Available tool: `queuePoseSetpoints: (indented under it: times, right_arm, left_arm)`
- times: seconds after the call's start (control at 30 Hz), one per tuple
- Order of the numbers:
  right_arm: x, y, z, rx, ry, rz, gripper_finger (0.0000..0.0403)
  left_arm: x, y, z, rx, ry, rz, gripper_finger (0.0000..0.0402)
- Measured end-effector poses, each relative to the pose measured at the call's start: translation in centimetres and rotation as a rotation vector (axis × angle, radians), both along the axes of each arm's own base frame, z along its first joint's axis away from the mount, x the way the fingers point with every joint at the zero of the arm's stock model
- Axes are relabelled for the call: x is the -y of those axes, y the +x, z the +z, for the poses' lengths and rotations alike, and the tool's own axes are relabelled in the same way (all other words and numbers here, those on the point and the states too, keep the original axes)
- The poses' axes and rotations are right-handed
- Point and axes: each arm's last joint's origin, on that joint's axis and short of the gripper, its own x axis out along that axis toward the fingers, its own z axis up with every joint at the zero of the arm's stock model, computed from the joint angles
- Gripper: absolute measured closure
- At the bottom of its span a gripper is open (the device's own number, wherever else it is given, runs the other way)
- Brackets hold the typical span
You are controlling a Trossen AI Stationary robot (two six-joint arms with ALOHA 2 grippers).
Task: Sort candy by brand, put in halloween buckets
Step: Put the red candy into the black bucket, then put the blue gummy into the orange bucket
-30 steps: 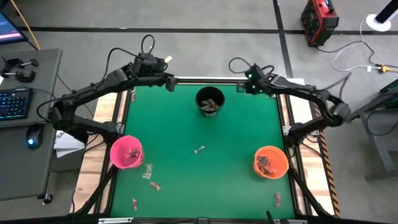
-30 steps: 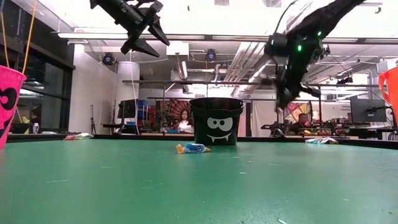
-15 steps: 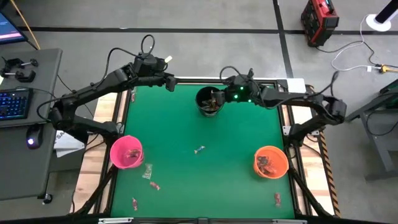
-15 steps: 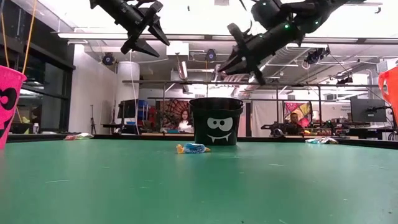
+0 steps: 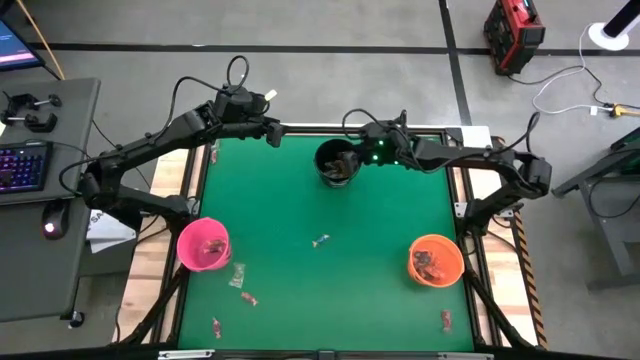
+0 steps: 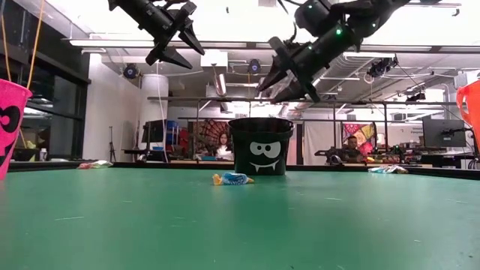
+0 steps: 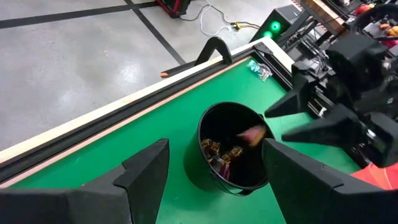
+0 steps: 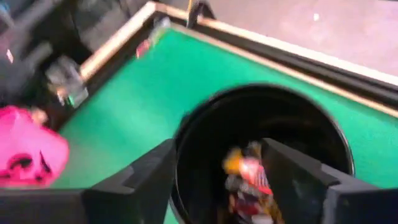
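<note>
Right gripper [image 5: 352, 158] jaws spread above black bucket [image 5: 337, 162].

Robotics lab, green-topped counter [image 5: 300, 200] on taped concrete floor [image 5: 330, 30], keyboard [image 5: 22, 165] and mouse [image 5: 51, 221] at side desk, exposed ceiling ducts [image 6: 296, 71], seated people [image 6: 222, 146] at workstations behind.

Grey concrete floor [image 5: 330, 70]; keyboard [image 5: 22, 165] on side desk [image 5: 40, 250]
</note>
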Motion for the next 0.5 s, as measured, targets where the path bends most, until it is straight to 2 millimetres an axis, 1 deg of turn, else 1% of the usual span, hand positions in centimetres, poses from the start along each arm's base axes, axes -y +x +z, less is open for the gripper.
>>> queuePoseSetpoints:
  times: [0.07,0.13,0.2,0.27,0.33,0.4,0.47,0.5]
  right_arm:
    - [-0.1,0.0,0.4,-0.037,0.010,0.036,0.0159]
    - [-0.1,0.2,1.1,-0.044,0.010,0.076,0.0155]
    - [0.0,0.1,1.8,-0.077,-0.011,0.075,0.0154]
    - [0.4,-0.2,2.6,-0.157,-0.048,0.048,0.0153]
    - [1.3,-1.0,3.8,-0.252,-0.090,-0.054,0.0153]
    - [2.5,-2.2,4.8,-0.355,-0.128,-0.195,0.0153]
    - [4.0,-3.8,4.9,-0.460,-0.120,-0.301,0.0153]
    - [4.8,-4.8,4.7,-0.499,-0.088,-0.348,0.0153]
  left_arm:
    - [0.0,0.0,0.0,0.000,0.000,0.000,0.0155]
    - [0.0,0.0,0.0,0.000,0.000,0.000,0.0155]
    - [0.0,0.0,0.0,0.000,0.000,0.000,0.0155]
    - [0.0,0.0,0.0,0.000,0.000,0.000,0.0155]
    - [0.0,0.0,0.0,0.000,0.000,0.000,0.0155]
    - [0.0,0.0,0.0,0.000,0.000,0.000,0.0155]
    - [0.0,0.0,0.0,0.000,0.000,0.000,0.0155]
    - [0.0,0.0,0.0,0.000,0.000,0.000,0.0155]
